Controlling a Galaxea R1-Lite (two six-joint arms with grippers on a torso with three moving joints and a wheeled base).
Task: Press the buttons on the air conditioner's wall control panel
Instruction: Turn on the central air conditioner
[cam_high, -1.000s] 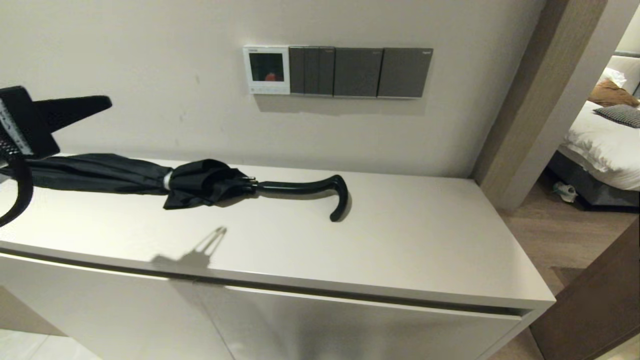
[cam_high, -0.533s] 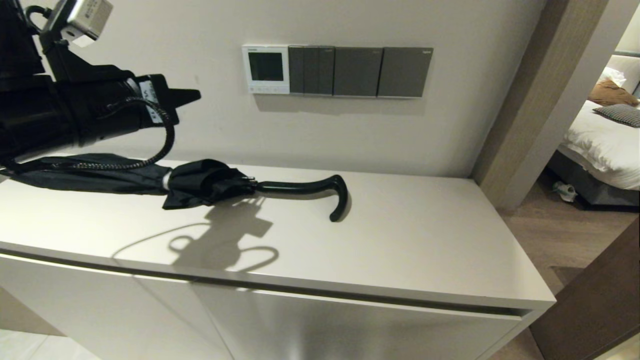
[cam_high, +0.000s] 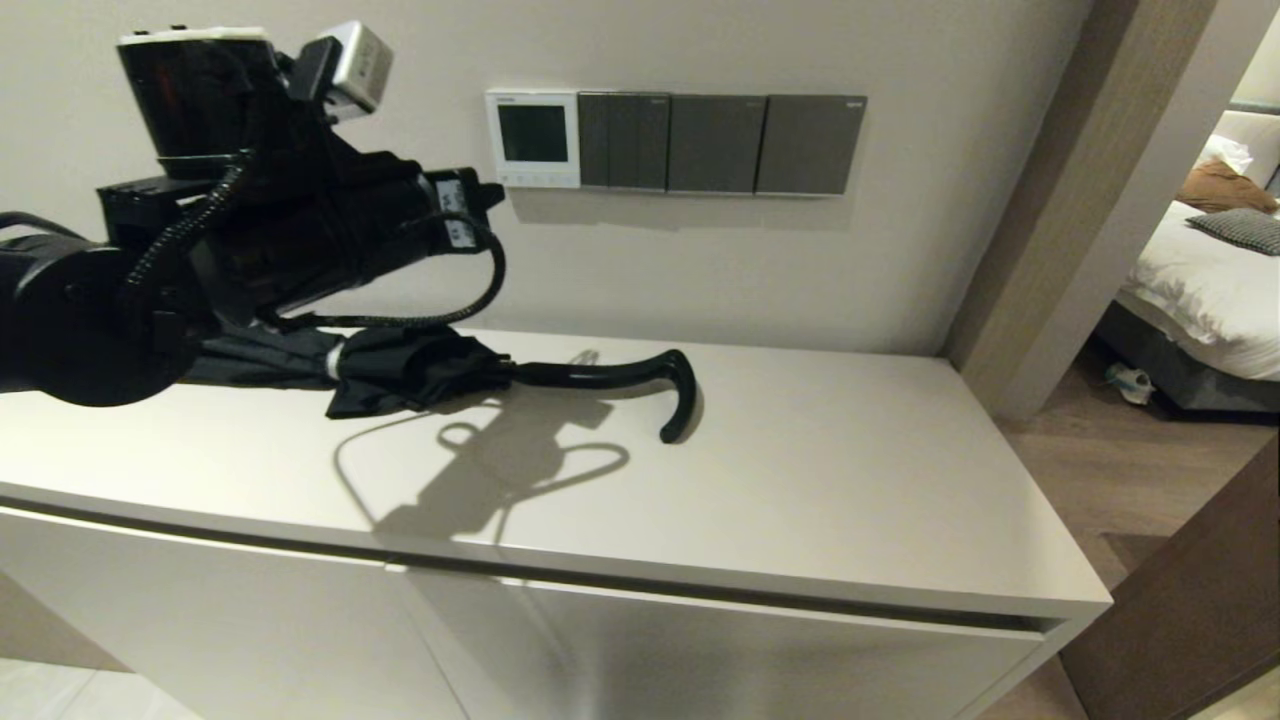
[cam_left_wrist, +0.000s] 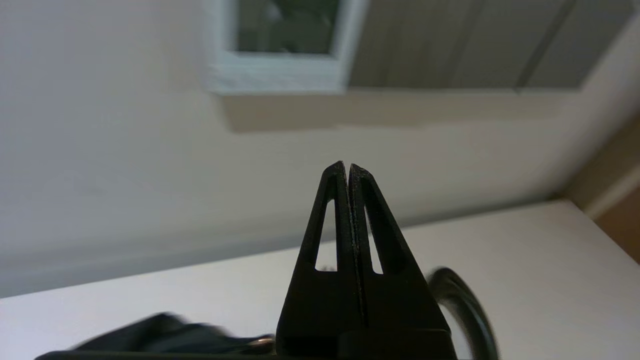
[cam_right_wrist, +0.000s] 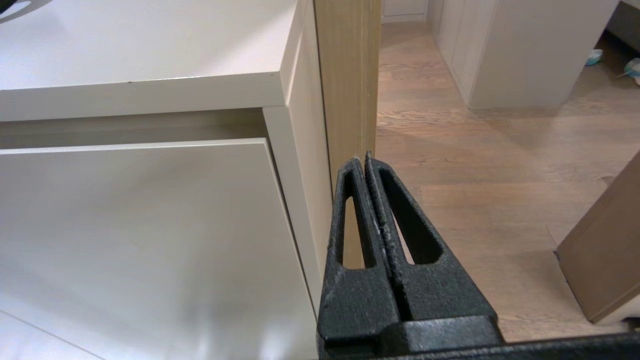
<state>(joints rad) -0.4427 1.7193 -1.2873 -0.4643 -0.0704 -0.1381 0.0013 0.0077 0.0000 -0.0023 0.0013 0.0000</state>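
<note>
Left gripper (cam_high: 490, 192), jaws pressed together, upper left, just left of small white square thermostat panel (cam_high: 533, 139); advance tip squarely onto pale bottom-strip buttons (cam_high: 533, 180).

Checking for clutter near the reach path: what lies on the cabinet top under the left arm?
A folded black umbrella lies on the cabinet top, its hooked handle free; the left gripper arm hides its far end.

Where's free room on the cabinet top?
Free: the cabinet top right of the umbrella handle, out to the door frame, and the strip before the umbrella. Crowded: back left, where the umbrella lies under the left end effector, shut, near the control panel.
</note>
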